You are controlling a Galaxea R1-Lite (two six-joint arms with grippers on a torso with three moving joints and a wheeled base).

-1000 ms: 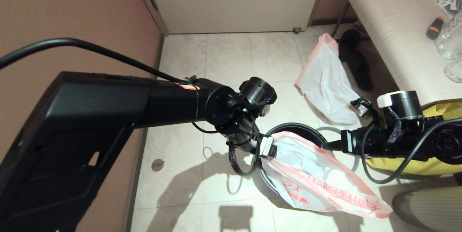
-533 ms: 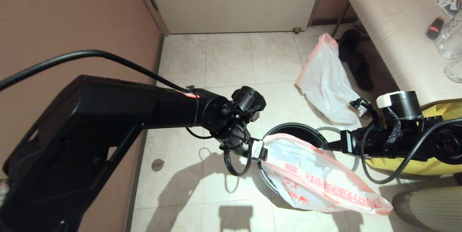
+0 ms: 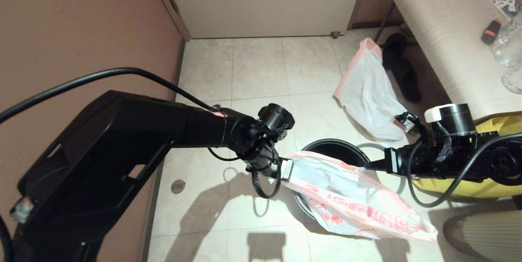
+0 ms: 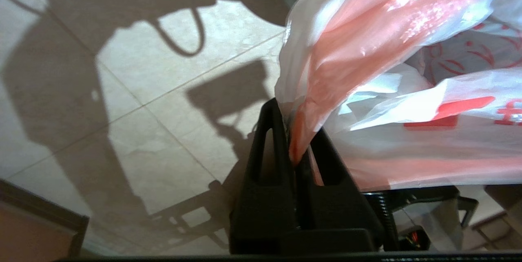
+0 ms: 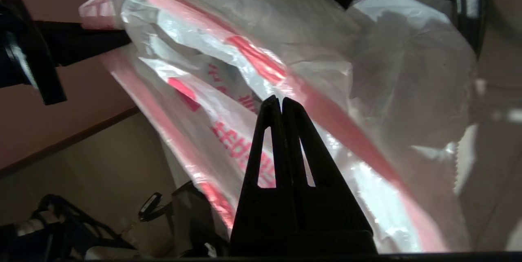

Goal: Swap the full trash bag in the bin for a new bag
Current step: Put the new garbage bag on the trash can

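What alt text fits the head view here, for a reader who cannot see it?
Both grippers hold the new bag by its rim over the bin: the left gripper at one side, the right gripper at the other. The full trash bag lies on the floor beyond the bin.

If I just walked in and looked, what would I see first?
First you'd see the white bag with red writing, stretched over the black bin in the middle of the floor. The left claw pinches its pink edge on one side, and the right claw is shut on the other side. Behind the bin, a plainer white bag lies on the tiles by the bench.
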